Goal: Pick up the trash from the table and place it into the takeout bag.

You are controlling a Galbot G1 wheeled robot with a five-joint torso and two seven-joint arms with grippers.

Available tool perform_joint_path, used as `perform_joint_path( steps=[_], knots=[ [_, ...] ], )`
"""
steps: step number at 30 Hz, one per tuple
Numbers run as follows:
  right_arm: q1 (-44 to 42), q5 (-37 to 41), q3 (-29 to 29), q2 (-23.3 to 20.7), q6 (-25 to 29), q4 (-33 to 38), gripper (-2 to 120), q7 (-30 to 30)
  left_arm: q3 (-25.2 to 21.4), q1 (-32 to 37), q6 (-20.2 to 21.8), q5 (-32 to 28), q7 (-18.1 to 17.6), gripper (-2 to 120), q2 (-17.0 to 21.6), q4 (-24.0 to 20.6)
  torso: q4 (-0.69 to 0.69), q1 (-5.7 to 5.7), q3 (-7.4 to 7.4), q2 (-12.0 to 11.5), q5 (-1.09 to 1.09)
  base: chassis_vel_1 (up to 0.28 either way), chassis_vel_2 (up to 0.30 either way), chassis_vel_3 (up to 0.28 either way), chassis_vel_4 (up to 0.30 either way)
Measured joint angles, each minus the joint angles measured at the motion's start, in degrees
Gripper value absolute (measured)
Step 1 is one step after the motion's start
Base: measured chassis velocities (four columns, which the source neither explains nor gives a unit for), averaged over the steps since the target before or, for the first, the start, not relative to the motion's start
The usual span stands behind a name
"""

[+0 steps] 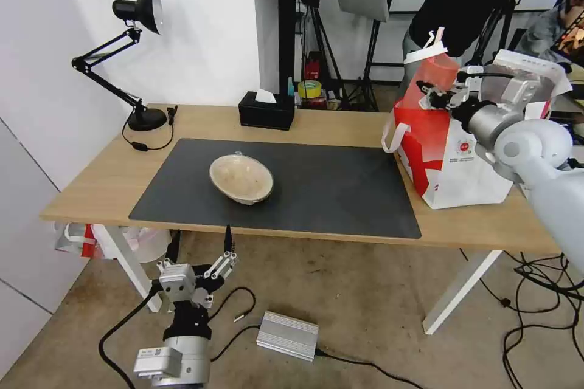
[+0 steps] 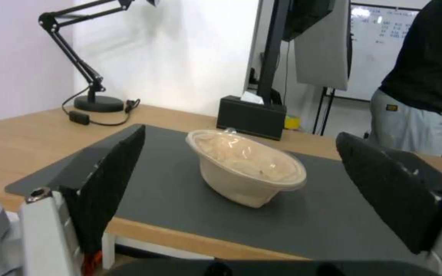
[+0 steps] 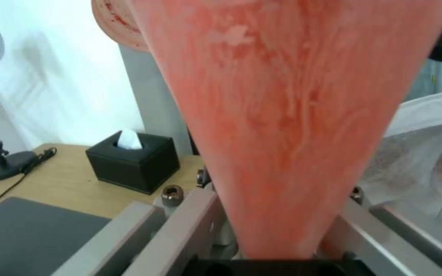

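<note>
Right hand [image 1: 439,97] is clamped on the red cup [image 1: 433,76], holding it high at the right end of the worktop [image 1: 340,127]; the cup sits over the near-left top edge of the takeout bag [image 1: 453,161], lid end up, long axis roughly vertical with a slight tilt (right wrist view: red wall of the cup [image 3: 292,115] running straight out from between the fingers, silver lining of the bag [image 3: 426,153] just beside it); so the key relation is cup above the bag mouth, opening below and a bit further right, my read: a short move inward, then down. Left hand [image 1: 201,270] hangs low in front of the worktop edge, fingers spread wide, empty; beige bowl [image 1: 241,178] lies on the dark mat [image 1: 340,194] straight ahead of it, upright on its base, well apart from the bag; left arm is clearly the nearer one for the bowl.
</note>
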Motion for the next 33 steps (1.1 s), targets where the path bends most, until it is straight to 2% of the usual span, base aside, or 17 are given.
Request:
perform_joint_path(
  steps=[33],
  knots=[
    [0.45,0.92,-0.75,0.80,-0.79,0.39,3,1.39,-0.08,0.90,-0.59,0.40,-0.16,100,-0.49,-0.58,0.00,0.00,0.00,0.00,0.00,0.000,0.000,0.000,0.000]
  ],
)
